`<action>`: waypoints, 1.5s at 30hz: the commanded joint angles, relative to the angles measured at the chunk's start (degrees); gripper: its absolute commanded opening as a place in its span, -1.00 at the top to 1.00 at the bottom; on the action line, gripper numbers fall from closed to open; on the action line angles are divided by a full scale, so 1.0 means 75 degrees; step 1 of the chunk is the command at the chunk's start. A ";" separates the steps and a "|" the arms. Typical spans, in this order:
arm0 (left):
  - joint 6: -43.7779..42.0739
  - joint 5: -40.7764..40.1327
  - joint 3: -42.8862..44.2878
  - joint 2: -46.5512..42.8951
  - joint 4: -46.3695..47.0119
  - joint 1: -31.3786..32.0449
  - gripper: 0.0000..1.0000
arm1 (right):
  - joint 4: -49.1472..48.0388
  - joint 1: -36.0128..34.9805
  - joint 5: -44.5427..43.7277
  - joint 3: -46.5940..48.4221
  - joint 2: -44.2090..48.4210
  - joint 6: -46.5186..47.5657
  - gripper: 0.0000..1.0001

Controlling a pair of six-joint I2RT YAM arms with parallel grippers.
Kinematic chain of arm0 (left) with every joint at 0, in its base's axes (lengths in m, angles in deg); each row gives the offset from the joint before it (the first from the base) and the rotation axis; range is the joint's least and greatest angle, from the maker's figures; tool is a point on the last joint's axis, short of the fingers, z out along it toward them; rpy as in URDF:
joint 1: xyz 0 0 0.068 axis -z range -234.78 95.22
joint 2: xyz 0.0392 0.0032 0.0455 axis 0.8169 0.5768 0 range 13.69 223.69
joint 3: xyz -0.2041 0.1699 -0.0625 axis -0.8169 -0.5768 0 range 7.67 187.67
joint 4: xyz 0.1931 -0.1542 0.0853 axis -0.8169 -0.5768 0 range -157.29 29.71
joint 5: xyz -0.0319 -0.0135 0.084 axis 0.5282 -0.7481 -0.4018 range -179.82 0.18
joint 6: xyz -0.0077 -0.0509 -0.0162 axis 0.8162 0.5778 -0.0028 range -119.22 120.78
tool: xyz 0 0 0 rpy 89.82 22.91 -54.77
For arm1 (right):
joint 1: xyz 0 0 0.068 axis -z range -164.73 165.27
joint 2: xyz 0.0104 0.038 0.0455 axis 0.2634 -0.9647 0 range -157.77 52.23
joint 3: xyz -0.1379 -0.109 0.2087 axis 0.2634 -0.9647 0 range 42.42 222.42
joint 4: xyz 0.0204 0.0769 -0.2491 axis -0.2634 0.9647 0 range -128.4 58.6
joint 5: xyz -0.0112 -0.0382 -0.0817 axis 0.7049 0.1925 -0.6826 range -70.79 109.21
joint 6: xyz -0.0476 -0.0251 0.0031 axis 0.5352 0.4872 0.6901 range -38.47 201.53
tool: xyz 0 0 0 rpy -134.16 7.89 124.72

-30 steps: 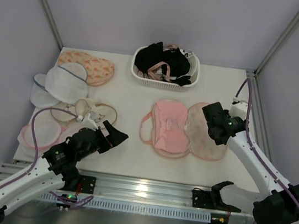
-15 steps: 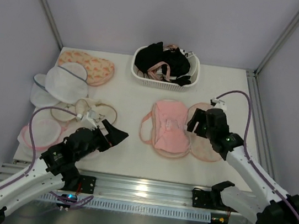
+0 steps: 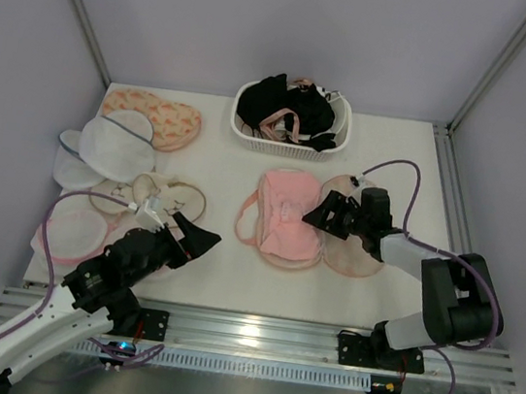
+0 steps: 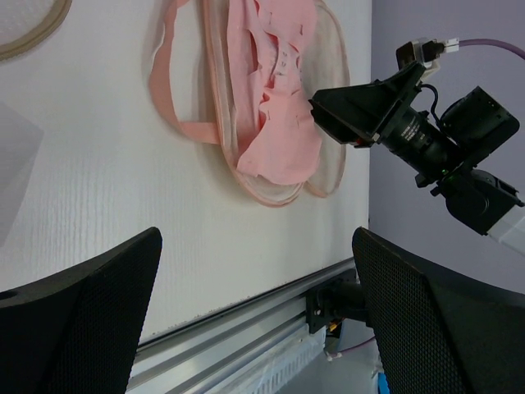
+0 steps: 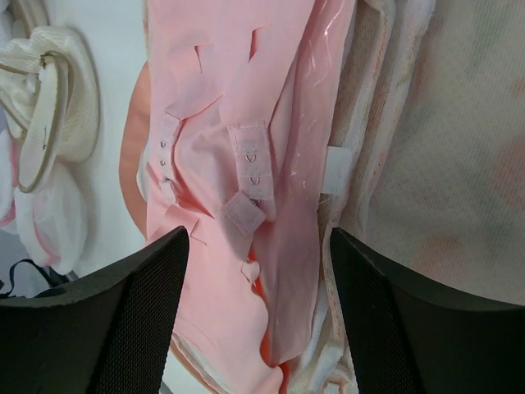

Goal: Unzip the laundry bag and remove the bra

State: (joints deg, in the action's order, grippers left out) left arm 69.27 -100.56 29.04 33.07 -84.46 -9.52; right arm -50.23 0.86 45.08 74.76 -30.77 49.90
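Note:
The laundry bag lies unzipped and spread flat at the table's middle right, its peach lining up. The light pink bra lies folded on the bag's left half, hook strap up. My right gripper is open and low over the bra's right edge, by the bag's fold. In the right wrist view the fingers stand either side of the bra, with the lining to the right. My left gripper is open and empty over bare table at the front left. The left wrist view shows the bra and the right gripper.
A second peach bag lies at the back left, with white mesh bags and cream round bags in front of it. A white basket with black garments stands at the back middle. The metal rail runs along the near edge.
My right arm swung left and down from the bag's right side to low over the bra. The bag and bra shifted slightly left. The left arm hardly moved.

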 commanded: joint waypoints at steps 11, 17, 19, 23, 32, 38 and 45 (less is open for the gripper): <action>-0.0191 -0.0243 0.0210 0.0006 -0.0083 -0.0034 -0.99 | -0.0966 0.0094 0.0817 -0.0082 0.0250 -0.0095 -0.36; -0.0144 -0.0185 0.0140 0.0123 0.0081 -0.0034 -0.99 | -0.0766 0.0094 0.0922 0.0305 -0.0182 -0.0035 -0.36; -0.0144 -0.0185 0.0163 0.0100 0.0011 -0.0022 -0.99 | -0.0742 0.0105 0.0852 0.0399 -0.0358 -0.0036 -0.34; -0.0144 -0.0302 0.0163 -0.0098 -0.0153 -0.0022 -0.99 | -0.0742 0.0094 0.0629 0.0388 -0.0639 0.0023 -0.34; -0.0085 -0.0279 0.0116 -0.0193 -0.0212 -0.0022 -0.99 | -0.2415 0.0082 0.2020 0.0165 -0.1331 -0.0631 -0.11; -0.0050 -0.0255 0.0081 -0.0205 -0.0200 -0.0022 -0.99 | -0.3577 0.0012 0.2656 0.0013 -0.1566 -0.1113 0.25; 0.0021 -0.0220 -0.0013 -0.0216 -0.0106 -0.0034 -0.99 | -0.3614 -0.0117 0.2937 0.0200 -0.1788 -0.1137 0.74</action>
State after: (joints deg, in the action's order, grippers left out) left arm 69.34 -101.79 29.02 31.67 -85.90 -9.52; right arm -73.01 0.77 64.38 75.13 -42.92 41.87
